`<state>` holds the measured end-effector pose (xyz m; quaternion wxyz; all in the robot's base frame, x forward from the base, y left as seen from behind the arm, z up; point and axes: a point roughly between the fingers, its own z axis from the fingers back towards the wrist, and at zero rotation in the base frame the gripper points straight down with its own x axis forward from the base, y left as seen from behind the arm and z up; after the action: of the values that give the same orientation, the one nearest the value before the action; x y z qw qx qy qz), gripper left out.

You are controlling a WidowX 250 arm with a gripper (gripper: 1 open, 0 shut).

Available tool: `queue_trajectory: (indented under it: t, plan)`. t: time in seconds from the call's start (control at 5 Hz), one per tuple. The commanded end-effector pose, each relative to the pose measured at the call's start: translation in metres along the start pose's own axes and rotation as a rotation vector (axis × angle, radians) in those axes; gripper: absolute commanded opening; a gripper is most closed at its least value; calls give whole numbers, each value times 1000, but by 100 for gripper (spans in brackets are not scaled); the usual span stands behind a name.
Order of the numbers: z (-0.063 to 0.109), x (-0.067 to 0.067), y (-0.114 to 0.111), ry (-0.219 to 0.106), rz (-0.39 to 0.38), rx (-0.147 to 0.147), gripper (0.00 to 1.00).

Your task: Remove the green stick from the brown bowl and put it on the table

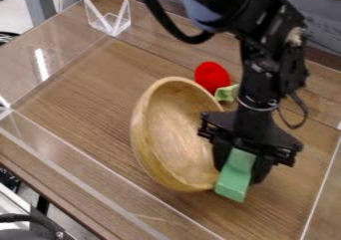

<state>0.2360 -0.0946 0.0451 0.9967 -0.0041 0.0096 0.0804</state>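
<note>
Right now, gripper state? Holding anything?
Gripper: closed on the green stick, at the brown bowl's right rim.

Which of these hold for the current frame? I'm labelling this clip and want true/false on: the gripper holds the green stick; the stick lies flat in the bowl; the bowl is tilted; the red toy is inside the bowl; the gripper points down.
1. The gripper holds the green stick. True.
2. The stick lies flat inside the brown bowl. False: it is on end between the jaws, just outside the bowl's right rim.
3. The bowl is tilted. True: its opening faces up and to the right.
4. The red toy is inside the bowl. False: it sits on the table behind the bowl.
5. The gripper points down. True.
</note>
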Motion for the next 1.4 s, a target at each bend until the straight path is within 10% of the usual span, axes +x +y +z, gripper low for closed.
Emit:
queue_trajectory:
  t: [0.0,0.8,1.0,1.2]
  plan:
    - [18,1,-19,-56,39,-43,0]
    - [11,-2,-28,-42,102,-39,0]
    - [10,4,-20,-32,61,-36,100]
    - [33,1,-26,-31,52,-50,100]
